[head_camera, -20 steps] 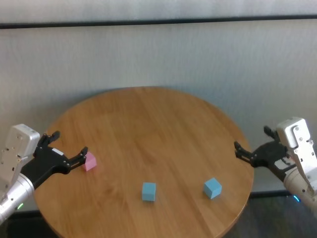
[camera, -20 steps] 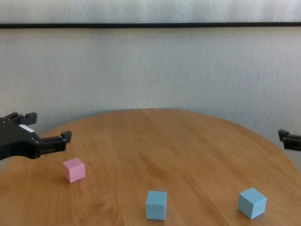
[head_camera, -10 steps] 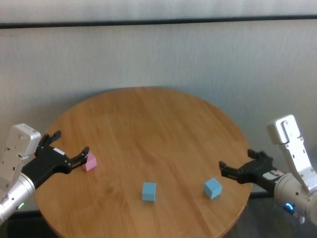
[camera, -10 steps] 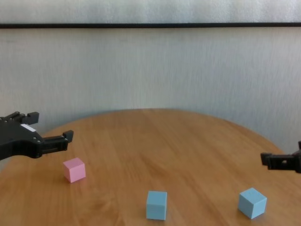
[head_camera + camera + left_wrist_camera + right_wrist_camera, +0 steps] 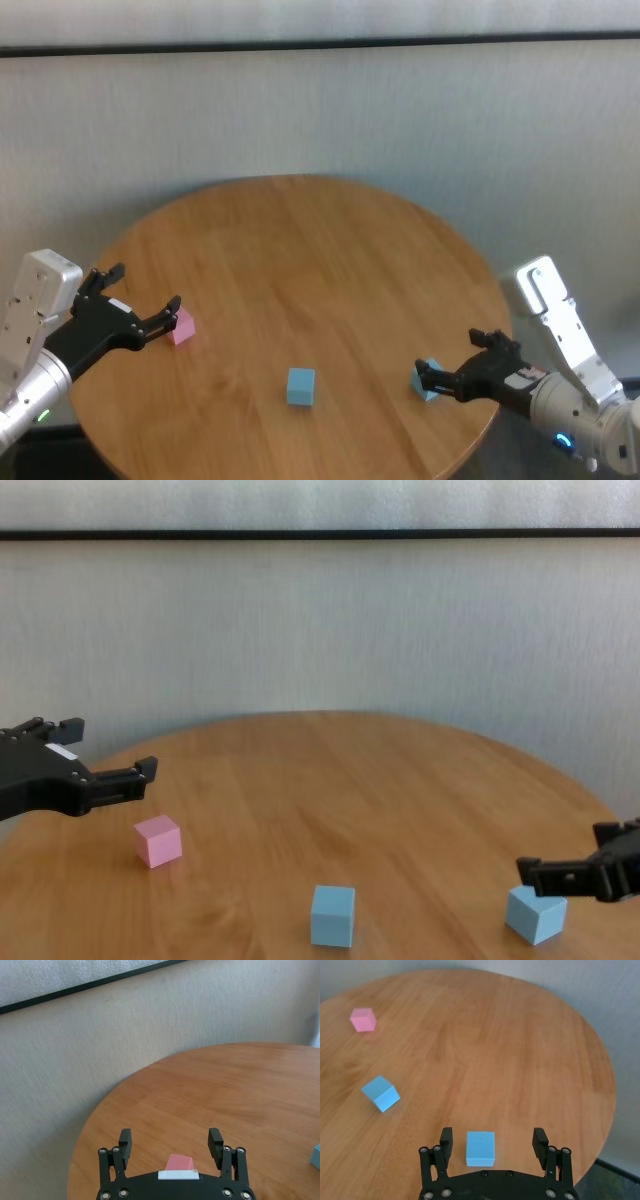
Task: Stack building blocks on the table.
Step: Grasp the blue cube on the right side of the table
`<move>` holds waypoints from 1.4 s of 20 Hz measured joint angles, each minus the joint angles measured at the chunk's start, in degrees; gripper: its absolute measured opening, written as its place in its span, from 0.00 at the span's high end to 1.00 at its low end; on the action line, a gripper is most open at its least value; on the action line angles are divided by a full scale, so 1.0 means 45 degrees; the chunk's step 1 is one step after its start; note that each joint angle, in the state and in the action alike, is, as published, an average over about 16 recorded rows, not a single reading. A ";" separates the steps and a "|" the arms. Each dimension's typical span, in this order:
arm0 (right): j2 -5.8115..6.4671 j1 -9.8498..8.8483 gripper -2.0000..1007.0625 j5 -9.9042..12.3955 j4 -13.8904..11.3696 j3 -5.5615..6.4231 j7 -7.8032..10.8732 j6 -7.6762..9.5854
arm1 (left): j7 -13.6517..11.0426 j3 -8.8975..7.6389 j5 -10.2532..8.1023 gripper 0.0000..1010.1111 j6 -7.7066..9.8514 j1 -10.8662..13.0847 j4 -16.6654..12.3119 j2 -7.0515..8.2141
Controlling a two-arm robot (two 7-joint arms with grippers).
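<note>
Blocks, three small matte cubes, are lying apart and unstacked on the round light-brown wood-grain bench (image 5: 300,250): a pink cube (image 5: 182,325) at the left of the head frame, a light blue cube (image 5: 300,386) at lower centre, and a second light blue cube (image 5: 427,380) at lower right. The right hand (image 5: 455,372) is reaching low over the bench edge with its fingers spread wide and gripping nothing. In the right wrist frame this second blue cube (image 5: 481,1148) is sitting between the two open fingertips, square to them and just ahead of the palm, so the right arm is plainly the nearer one for it. The likely next move is a short move down to the cube and a close. The left hand (image 5: 135,312) is hovering released just beside the pink cube, which is showing between its fingers in the left wrist frame (image 5: 180,1163), not yet grasped.
</note>
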 joint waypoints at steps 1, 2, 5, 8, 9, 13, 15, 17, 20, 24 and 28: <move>0.0003 0.0023 0.00 -0.0089 0.0038 -0.0075 0.0073 0.0000 | -0.0002 0.0001 -0.0002 0.01 -0.0001 -0.0001 0.0001 0.0000; 0.0003 0.0050 0.00 -0.0183 0.0083 -0.0151 0.0145 0.0002 | -0.0004 0.0003 -0.0003 0.01 -0.0002 -0.0002 0.0002 0.0000; -0.0012 0.0140 0.00 -0.0455 0.0242 -0.0357 0.0311 0.0026 | -0.0010 0.0006 -0.0008 0.01 -0.0006 -0.0004 0.0004 0.0000; -0.0103 0.0250 0.00 -0.0675 0.0437 -0.0500 0.0380 0.0117 | -0.0014 0.0009 -0.0011 0.01 -0.0009 -0.0007 0.0005 0.0000; -0.0150 0.0286 0.00 -0.0729 0.0503 -0.0527 0.0387 0.0161 | -0.0015 0.0010 -0.0012 0.01 -0.0010 -0.0008 0.0006 0.0000; -0.0380 0.0418 0.00 -0.0878 0.0758 -0.0562 0.0352 0.0405 | -0.0019 0.0014 -0.0016 0.01 -0.0013 -0.0011 0.0007 0.0000; -0.0522 0.0472 0.00 -0.0907 0.0875 -0.0533 0.0309 0.0555 | -0.0020 0.0015 -0.0018 0.01 -0.0013 -0.0012 0.0007 0.0000; -0.0670 0.0513 0.00 -0.0910 0.0973 -0.0486 0.0270 0.0711 | -0.0021 0.0017 -0.0019 0.01 -0.0014 -0.0014 0.0007 0.0000; -0.0870 0.0552 0.00 -0.0895 0.1085 -0.0400 0.0230 0.0913 | -0.0022 0.0018 -0.0021 0.01 -0.0015 -0.0016 0.0008 0.0000; -0.1050 0.0575 0.00 -0.0886 0.1167 -0.0290 0.0254 0.1120 | -0.0022 0.0019 -0.0022 0.01 -0.0014 -0.0018 0.0008 0.0000; -0.1153 0.0595 0.00 -0.0927 0.1212 -0.0219 0.0329 0.1257 | -0.0021 0.0019 -0.0023 0.01 -0.0014 -0.0019 0.0008 0.0000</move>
